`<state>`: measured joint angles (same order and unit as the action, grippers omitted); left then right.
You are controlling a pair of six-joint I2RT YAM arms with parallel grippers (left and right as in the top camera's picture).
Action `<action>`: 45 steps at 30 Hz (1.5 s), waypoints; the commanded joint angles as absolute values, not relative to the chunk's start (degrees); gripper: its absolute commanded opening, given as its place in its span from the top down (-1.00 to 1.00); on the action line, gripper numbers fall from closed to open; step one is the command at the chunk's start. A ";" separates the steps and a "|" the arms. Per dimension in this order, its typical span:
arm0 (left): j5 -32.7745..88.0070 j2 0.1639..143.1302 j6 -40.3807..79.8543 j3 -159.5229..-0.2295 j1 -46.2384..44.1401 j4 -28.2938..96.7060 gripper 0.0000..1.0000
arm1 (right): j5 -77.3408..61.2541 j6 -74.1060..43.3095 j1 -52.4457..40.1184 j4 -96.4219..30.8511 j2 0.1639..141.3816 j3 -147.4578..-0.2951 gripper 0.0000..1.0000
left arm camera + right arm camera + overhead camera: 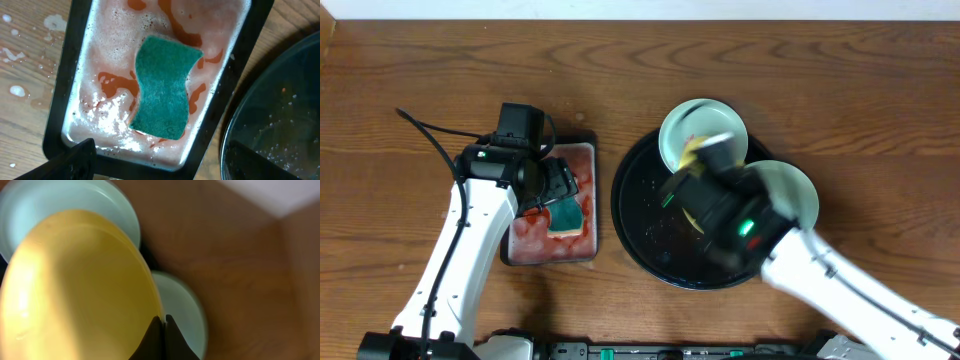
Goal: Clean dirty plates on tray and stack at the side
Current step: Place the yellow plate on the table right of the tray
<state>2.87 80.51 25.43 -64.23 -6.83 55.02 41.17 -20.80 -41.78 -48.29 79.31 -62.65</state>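
While the left gripper (162,162) hangs with its fingers spread wide over the green sponge (162,90), which lies in the foamy pink liquid of the small rectangular tray (59,125), the right gripper (163,324) is pinched tight on the rim of the yellow plate (75,290). It holds that plate tilted over the far part of the round black tray (630,215). The far pale plate (680,125) sits at that tray's far rim, and the right pale plate (798,190) overlaps its right edge.

Overhead faces straight down; wrist views sit close above small tray (63,85) and yellow plate (75,290)
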 commanded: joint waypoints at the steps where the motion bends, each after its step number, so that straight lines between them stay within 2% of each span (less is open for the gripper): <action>1: 2.81 80.73 25.10 -63.99 -6.59 55.20 -0.65 | 9.72 -20.78 -23.64 -47.75 75.11 -63.77 0.98; 2: 2.81 80.73 25.10 -63.99 -6.59 55.20 -0.65 | 6.98 -19.81 -20.84 -47.44 74.72 -63.77 0.98; 3: 2.81 80.73 25.10 -63.99 -6.59 55.20 -0.66 | -0.62 -17.63 -12.53 -46.30 73.73 -63.77 0.98; 6: 2.81 80.73 25.10 -63.99 -6.59 55.20 -0.65 | -10.07 -16.67 3.92 -44.71 73.52 -63.75 0.98; 7: 2.81 80.73 25.10 -63.99 -6.59 55.20 -0.65 | -10.90 -16.67 6.42 -44.56 73.73 -63.72 0.98; 11: 2.81 80.73 25.10 -63.99 -6.59 55.20 -0.65 | -13.50 -17.12 28.60 -42.11 78.96 -63.72 0.98; 15: 2.81 80.73 25.10 -63.99 -6.59 55.20 -0.65 | -10.26 -19.14 36.05 -40.45 84.75 -63.70 0.98; 19: 2.81 80.73 25.10 -63.99 -6.59 55.20 -0.65 | -0.97 -20.47 40.27 -39.77 94.45 -63.70 0.98; 21: 2.81 80.73 25.10 -63.99 -6.59 55.20 -0.65 | -0.93 -19.75 40.99 -38.85 96.31 -63.70 0.97; 22: 2.81 80.73 25.10 -63.99 -6.59 55.20 -0.65 | -2.13 -18.98 41.23 -38.15 96.49 -63.70 0.77; 23: 2.81 80.73 25.10 -63.99 -6.59 55.20 -0.65 | -3.97 -17.67 41.25 -37.85 96.18 -63.72 0.41; 26: 2.81 80.73 25.10 -63.99 -6.59 55.20 -0.65 | -13.41 -13.39 40.29 -38.06 92.51 -63.79 -0.01; 29: 2.81 80.73 25.10 -63.99 -6.59 55.20 -0.66 | -17.96 -10.59 37.50 -40.27 87.33 -63.79 -0.02; 33: 2.81 80.73 25.10 -63.99 -6.59 55.18 -0.65 | -18.13 -6.24 29.04 -46.61 80.44 -63.70 0.02; 36: 2.81 80.73 25.10 -63.99 -6.59 55.20 -0.66 | -14.46 -6.13 22.63 -48.45 79.85 -63.09 0.17; 39: 2.81 80.73 25.10 -63.99 -6.59 55.20 -0.66 | -5.43 -7.29 16.93 -46.52 80.79 -59.99 0.20; 40: 2.81 80.73 25.10 -63.99 -6.59 55.20 -0.66 | -2.63 -7.20 14.09 -42.92 82.04 -56.55 0.14; 43: 2.81 80.73 25.10 -63.99 -6.59 55.20 -0.66 | -3.27 -7.22 11.75 -38.85 83.74 -52.62 0.15; 45: 2.81 80.73 25.10 -63.99 -6.59 55.20 -0.66 | -3.27 -7.22 10.17 -37.41 84.47 -50.24 0.25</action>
